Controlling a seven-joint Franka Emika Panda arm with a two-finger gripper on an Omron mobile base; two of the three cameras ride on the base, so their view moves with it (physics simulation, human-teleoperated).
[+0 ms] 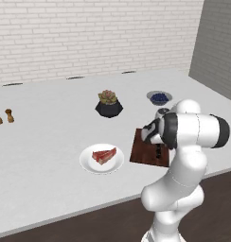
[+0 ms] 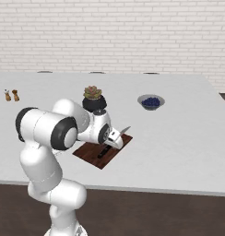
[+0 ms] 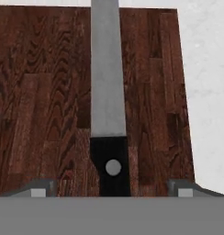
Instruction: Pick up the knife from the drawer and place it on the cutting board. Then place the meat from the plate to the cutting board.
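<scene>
Knife [image 3: 108,92] lies flat on the cutting board [image 3: 40,101], black handle toward the tool [image 3: 113,188] and blade pointing to the far edge of the board. The tool hangs just above the handle with its fingers [image 3: 38,189] spread wide on both sides, holding nothing. Meat [image 1: 104,155] rests on the plate [image 1: 87,163], just left of the board, near the front edge of the counter [image 1: 46,137]

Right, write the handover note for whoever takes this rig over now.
Gripper: open, fingers wide on either side of the knife handle, not gripping.
Knife: lying flat on the cutting board.
Meat: on the white plate, left of the board.
Done: knife placed on the board.
Left: lift clear, pick the meat off the plate, set it on the board.
</scene>
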